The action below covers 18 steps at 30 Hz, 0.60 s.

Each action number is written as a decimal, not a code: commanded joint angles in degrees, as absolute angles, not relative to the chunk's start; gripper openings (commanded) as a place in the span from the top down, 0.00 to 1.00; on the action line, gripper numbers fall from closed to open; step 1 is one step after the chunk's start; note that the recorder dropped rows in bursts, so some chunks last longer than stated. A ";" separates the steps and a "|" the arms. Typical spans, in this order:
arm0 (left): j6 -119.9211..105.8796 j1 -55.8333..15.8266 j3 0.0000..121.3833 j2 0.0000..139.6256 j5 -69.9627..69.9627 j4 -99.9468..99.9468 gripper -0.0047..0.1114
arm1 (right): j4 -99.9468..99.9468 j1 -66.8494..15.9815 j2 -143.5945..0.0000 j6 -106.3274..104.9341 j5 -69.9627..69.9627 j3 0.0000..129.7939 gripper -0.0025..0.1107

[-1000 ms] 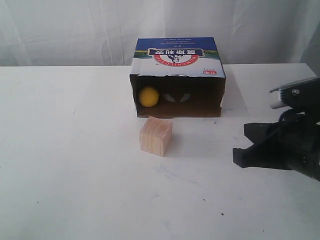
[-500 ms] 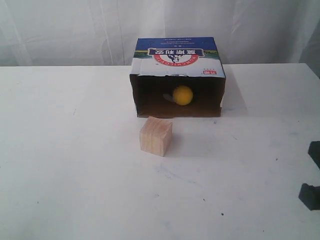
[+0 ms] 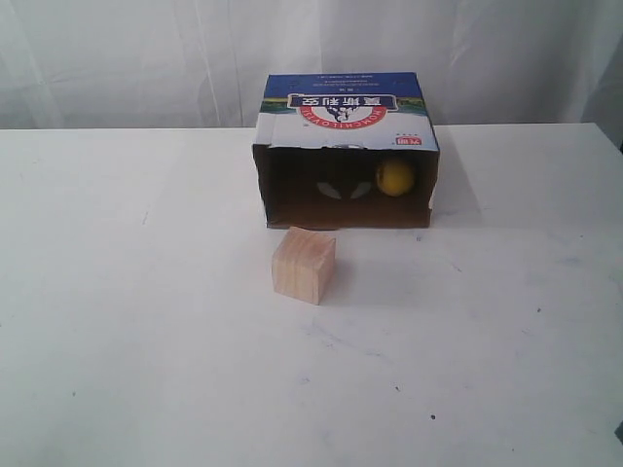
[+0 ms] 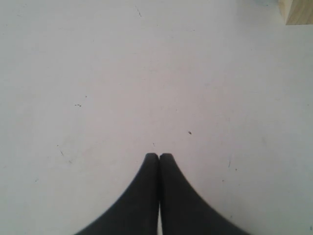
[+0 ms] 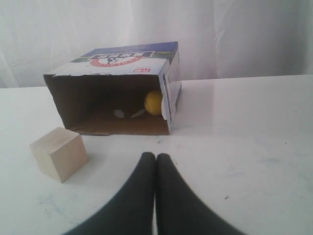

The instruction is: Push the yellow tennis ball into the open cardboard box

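Note:
The yellow tennis ball (image 3: 393, 177) lies inside the open cardboard box (image 3: 346, 119), against its right inner wall. From the right wrist view the ball (image 5: 153, 102) shows deep in the box (image 5: 124, 58) near the side wall. My right gripper (image 5: 155, 155) is shut and empty, hovering over the table well in front of the box opening. My left gripper (image 4: 159, 155) is shut with nothing in it, above bare white table. Neither gripper appears in the exterior view.
A pale wooden cube (image 3: 304, 264) stands on the white table (image 3: 146, 321) just in front of the box opening; it also shows as the cube (image 5: 59, 153) and a corner of the cube (image 4: 298, 11). White curtain behind.
The ball has rolled inside the box from its left side through the middle to the right wall. The right arm has drawn back out of the exterior view.

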<state>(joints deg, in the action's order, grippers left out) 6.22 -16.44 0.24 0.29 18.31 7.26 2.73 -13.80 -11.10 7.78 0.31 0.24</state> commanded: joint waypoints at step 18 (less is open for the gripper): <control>6.09 -16.73 0.00 0.00 19.23 7.38 0.96 | 3.07 -13.61 -1.63 7.70 6.41 0.00 0.98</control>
